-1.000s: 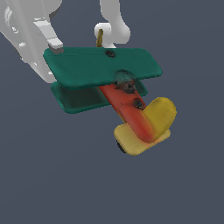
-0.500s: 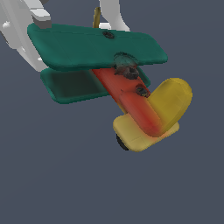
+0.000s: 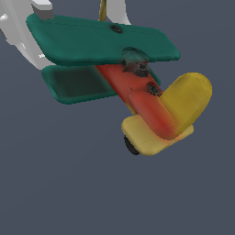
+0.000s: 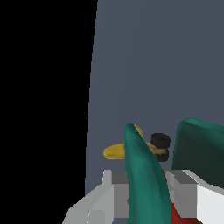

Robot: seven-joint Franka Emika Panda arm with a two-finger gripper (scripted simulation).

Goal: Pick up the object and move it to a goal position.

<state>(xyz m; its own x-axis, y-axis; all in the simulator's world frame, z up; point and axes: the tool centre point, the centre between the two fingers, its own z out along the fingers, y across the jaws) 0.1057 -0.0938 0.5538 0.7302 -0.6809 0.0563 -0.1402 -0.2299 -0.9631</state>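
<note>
The toy biplane point(image 3: 137, 94) hangs in the air in the exterior view, tail toward the camera. It has two teal wings point(image 3: 101, 41), a red-orange body, yellow tail fins point(image 3: 186, 101) and a small black wheel point(image 3: 131, 146). My gripper point(image 3: 75, 25) is shut on the plane's upper wing from above, and its white fingers point(image 3: 117, 11) show behind the wing. In the wrist view the grey fingertips point(image 4: 114, 180) clamp the teal wing edge point(image 4: 144, 175) between them. The yellowish propeller point(image 4: 116, 152) and a black wheel point(image 4: 159, 141) show beyond it.
A plain grey-blue floor point(image 3: 69, 183) lies below the plane. In the wrist view the floor point(image 4: 153, 65) ends at a straight edge, with black beyond it point(image 4: 43, 87).
The plane, held in the gripper, has grown larger in the exterior view and shifted up, so more of the fingers is cut off at the top.
</note>
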